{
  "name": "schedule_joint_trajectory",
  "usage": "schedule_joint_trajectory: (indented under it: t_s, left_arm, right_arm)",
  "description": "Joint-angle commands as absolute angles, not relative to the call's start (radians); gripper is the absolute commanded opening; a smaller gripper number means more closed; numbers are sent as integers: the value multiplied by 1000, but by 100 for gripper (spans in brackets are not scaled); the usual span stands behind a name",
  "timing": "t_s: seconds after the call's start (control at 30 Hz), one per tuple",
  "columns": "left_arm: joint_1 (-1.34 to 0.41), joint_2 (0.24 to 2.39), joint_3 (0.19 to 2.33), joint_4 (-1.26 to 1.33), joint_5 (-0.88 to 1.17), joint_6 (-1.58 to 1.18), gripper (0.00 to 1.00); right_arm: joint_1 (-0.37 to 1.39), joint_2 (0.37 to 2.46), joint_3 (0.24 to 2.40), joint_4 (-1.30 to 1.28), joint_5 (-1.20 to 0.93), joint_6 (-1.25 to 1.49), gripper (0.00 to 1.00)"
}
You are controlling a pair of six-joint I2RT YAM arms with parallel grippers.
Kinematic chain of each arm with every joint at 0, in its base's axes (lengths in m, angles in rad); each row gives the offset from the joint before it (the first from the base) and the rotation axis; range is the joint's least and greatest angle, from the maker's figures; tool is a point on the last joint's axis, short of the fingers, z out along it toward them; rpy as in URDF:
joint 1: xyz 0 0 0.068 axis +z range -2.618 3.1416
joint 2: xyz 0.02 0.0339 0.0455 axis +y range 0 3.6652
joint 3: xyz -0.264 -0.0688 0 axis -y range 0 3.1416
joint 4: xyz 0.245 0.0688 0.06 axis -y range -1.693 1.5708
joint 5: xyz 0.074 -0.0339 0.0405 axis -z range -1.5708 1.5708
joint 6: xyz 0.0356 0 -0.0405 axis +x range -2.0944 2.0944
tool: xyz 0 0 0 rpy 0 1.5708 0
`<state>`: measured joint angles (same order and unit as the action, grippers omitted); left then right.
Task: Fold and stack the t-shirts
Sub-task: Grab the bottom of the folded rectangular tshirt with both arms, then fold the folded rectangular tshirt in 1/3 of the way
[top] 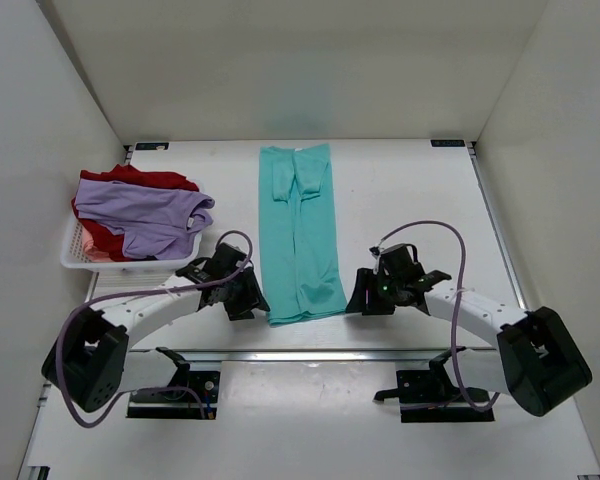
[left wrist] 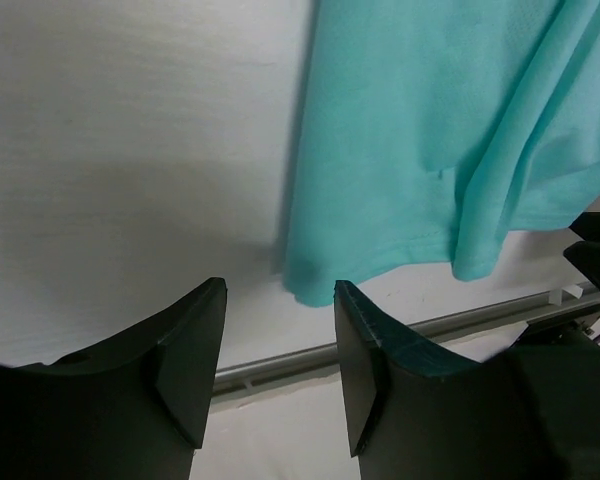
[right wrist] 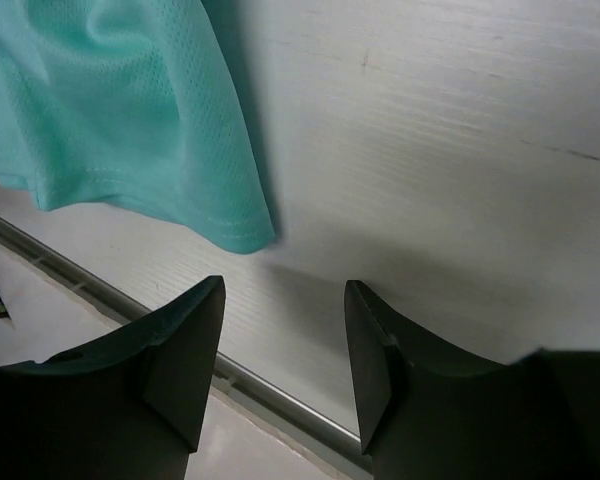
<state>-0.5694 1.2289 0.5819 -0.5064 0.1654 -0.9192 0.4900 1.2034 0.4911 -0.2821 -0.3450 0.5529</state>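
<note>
The teal t-shirt (top: 300, 230) lies on the table, folded lengthwise into a long narrow strip, sleeves at the far end. My left gripper (top: 248, 297) is open and empty just left of its near left corner (left wrist: 315, 280). My right gripper (top: 363, 297) is open and empty just right of its near right corner (right wrist: 242, 232). The lavender-purple t-shirt (top: 145, 210) lies crumpled on top of the red t-shirt (top: 140, 180) in the basket at left.
The white lattice basket (top: 80, 258) stands at the left of the table. A metal rail (top: 310, 354) runs along the table's near edge, also seen in the left wrist view (left wrist: 400, 335) and right wrist view (right wrist: 280, 395). White walls enclose the table.
</note>
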Motion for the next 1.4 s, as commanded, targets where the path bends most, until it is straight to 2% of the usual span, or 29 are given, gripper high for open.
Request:
schedule_joint_trajectory:
  t_s: [0.0, 0.17, 0.23, 0.27, 0.3, 0.33, 0.37, 0.4, 0.47, 0.7, 0.9, 1.07, 1.37]
  left_arm:
    - [-592, 1281, 597, -381, 166, -953, 58]
    - [-609, 1382, 652, -365, 150, -924, 59]
    - [-609, 1411, 664, -391, 140, -913, 55]
    - [-617, 1426, 663, -396, 147, -904, 55]
    - [-620, 1431, 657, -403, 143, -907, 50]
    - [-620, 1433, 640, -387, 147, -910, 44]
    - [-623, 1427, 617, -384, 150, -916, 38]
    - [-627, 1417, 601, -371, 161, -923, 22]
    - [-630, 1407, 575, -364, 170, -927, 0]
    - [-641, 1264, 476, -462, 221, -916, 0]
    - [-626, 1146, 445, -552, 285, -914, 0]
    - [-562, 1195, 497, -561, 345, -865, 0]
    - [-459, 1543, 961, -692, 379, -672, 0]
  right_arm:
    - [502, 1241, 498, -169, -376, 589, 49]
    - [521, 1350, 548, -160, -382, 551, 52]
    - [515, 1385, 558, -144, -405, 539, 53]
    - [518, 1409, 564, -134, -414, 540, 50]
    - [528, 1433, 569, -136, -414, 529, 43]
    - [531, 1445, 587, -152, -422, 528, 40]
    - [544, 1463, 592, -164, -426, 520, 32]
    - [558, 1471, 586, -166, -429, 523, 18]
    - [586, 1459, 543, -170, -439, 540, 1]
    - [683, 1245, 368, -250, -477, 666, 0]
    - [629, 1117, 333, -330, -560, 677, 1]
    - [545, 1189, 405, -361, -621, 585, 0]
    - [391, 1481, 782, -501, -657, 424, 0]
